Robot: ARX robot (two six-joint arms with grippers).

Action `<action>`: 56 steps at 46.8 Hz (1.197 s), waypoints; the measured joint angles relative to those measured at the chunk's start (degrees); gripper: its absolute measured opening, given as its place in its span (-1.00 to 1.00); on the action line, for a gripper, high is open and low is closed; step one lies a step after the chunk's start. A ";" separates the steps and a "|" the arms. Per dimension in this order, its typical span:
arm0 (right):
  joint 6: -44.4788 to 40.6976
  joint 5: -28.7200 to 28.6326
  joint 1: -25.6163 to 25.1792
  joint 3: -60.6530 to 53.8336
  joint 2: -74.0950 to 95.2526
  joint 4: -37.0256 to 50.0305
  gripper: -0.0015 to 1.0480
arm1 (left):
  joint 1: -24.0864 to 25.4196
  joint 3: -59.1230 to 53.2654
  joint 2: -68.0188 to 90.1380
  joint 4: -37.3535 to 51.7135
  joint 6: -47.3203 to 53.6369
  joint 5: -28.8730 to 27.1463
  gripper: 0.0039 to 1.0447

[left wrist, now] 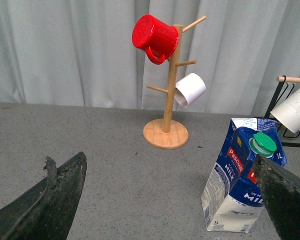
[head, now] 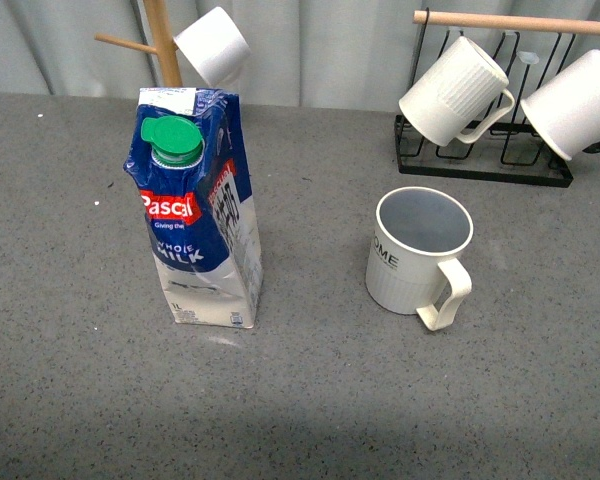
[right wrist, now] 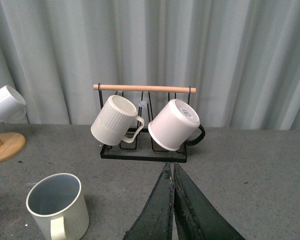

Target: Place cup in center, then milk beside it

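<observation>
Item 1: cream-white mug (head: pixel 418 250) with dark "HOME" lettering and a loop handle. Upright on the grey speckled tabletop (head: pixel 80 400), right of centre in the front view, handle towards the camera.
Item 2: tall blue-and-white milk carton (head: pixel 198 215) with a red "Pascal" label and a green screw cap. Upright, left of the mug, well apart.
Tools: left tool (left wrist: pixel 170 157) spread wide, gripping nothing, near the carton; right tool (right wrist: pixel 171 170) fingers pressed together, gripping nothing, near the mug.
</observation>
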 joint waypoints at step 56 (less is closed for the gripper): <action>-0.02 -0.17 0.00 0.04 -24.22 -24.30 -0.34 | 0.00 0.00 0.00 0.00 0.02 0.02 0.88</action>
